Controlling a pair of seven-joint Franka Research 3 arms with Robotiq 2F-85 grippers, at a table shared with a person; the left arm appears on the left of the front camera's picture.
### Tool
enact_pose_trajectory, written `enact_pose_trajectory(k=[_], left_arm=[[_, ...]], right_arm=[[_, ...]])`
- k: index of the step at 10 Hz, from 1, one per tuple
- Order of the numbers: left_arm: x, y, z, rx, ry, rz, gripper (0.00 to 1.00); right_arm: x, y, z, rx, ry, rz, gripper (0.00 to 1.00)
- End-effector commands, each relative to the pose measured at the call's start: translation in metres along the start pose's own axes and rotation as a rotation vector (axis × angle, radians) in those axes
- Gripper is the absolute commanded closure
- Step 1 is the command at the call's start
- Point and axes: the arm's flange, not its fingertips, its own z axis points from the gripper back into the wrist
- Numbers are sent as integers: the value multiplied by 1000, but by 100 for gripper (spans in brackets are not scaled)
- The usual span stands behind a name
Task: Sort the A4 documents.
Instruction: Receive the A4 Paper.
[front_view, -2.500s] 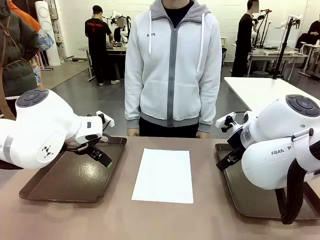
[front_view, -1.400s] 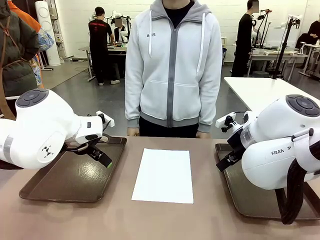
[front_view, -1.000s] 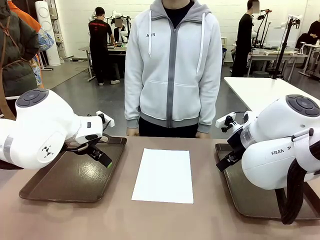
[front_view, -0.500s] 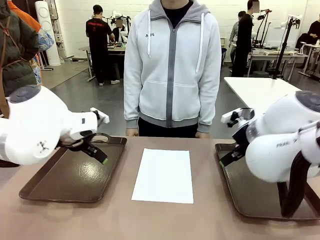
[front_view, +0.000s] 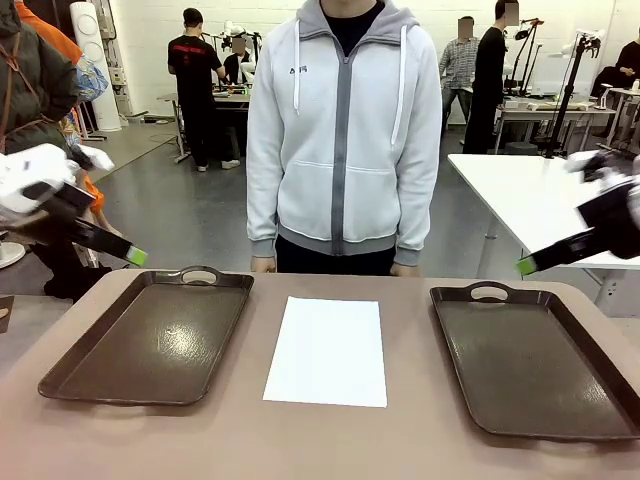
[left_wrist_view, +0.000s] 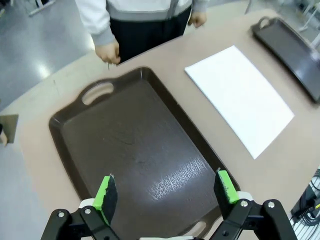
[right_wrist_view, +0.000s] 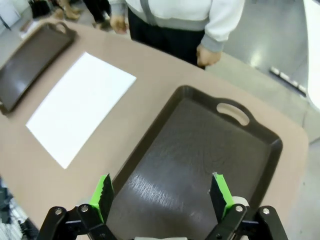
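The A4 documents (front_view: 325, 350), thin white rectangular paper sheets, are laid flat in the middle of the brown desk (front_view: 250, 440), apart from both trays. Because the paper lies flush, it could be creased, or several sheets dragged together, by a careless pinch. Counted left to right: one left gripper (left_wrist_view: 167, 192), wide open and empty; one dark brown rectangular handled left tray (front_view: 150, 345); one pile, its sheets not countable; one matching right tray (front_view: 530, 360); one right gripper (right_wrist_view: 161, 192), likewise wide open and empty.

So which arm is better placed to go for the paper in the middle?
Left, but only just. The left gripper and right gripper are both open, empty and raised alike; the A4 sheet lies slightly nearer the left tray than the right tray.
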Motion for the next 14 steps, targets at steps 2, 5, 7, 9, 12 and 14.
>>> enact_pose_trajectory(k=[2, 5, 7, 9, 12, 14], left_arm=[[-25, -16, 27, -94, -58, -38, 0], [-23, -22, 35, -122, -66, -59, 0], [-25, -24, 42, -121, -67, -78, 0], [-30, -22, 39, -131, -50, -76, 0], [-31, -24, 35, -142, -56, -70, 0], [-28, -31, 32, -143, -54, -71, 0]], right_arm=[[-36, -3, 42, 135, -128, -3, 0], [-43, -10, 69, 198, -223, -3, 0], [-48, -20, 74, 199, -215, -19, 0], [-44, -21, 68, 203, -185, -11, 0], [-41, -22, 64, 187, -158, -12, 0], [-42, -23, 61, 186, -148, -20, 0]])
